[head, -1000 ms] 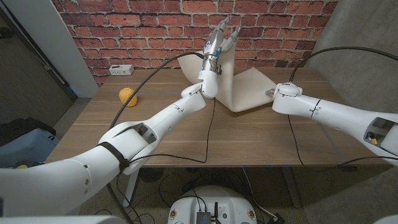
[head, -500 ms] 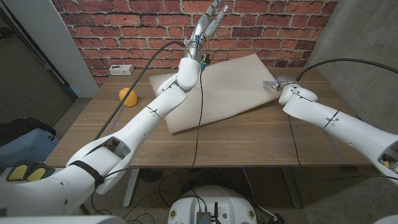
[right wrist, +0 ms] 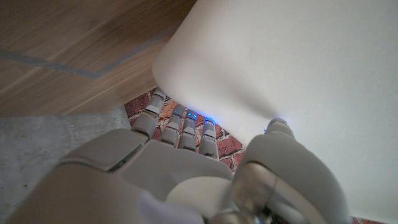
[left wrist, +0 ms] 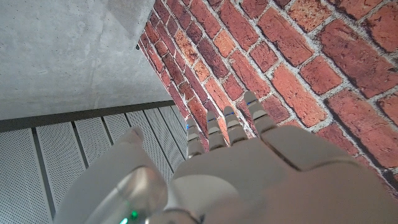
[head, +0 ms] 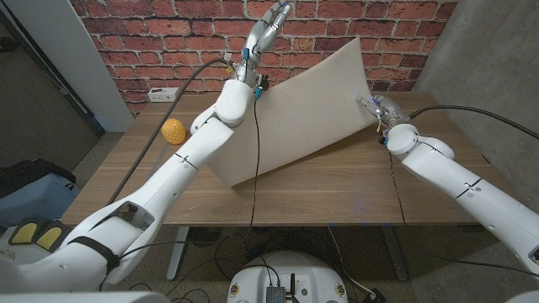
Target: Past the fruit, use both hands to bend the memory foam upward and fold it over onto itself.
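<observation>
The memory foam [head: 303, 109] is a large cream sheet standing tilted on the table, one lower corner on the wood and the far right corner lifted high against the brick wall. My right hand [head: 376, 108] is open against its right edge; in the right wrist view the thumb touches the foam [right wrist: 292, 68] and the fingers [right wrist: 180, 124] show at its edge against the bricks. My left hand [head: 269, 21] is raised above the foam's upper left edge, fingers straight, holding nothing, and points at the bricks in the left wrist view [left wrist: 236, 155]. The yellow-orange fruit [head: 173, 132] lies at the table's left.
A white power strip [head: 162, 94] lies at the table's [head: 337, 189] back left corner. The brick wall stands right behind the table. Black cables hang along my left arm and loop over the right arm. Bare wood lies in front of the foam.
The foam has swung from low and spread out to steeply tilted, with its right corner much higher. My right hand rose with the edge. My left hand moved left and stayed high.
</observation>
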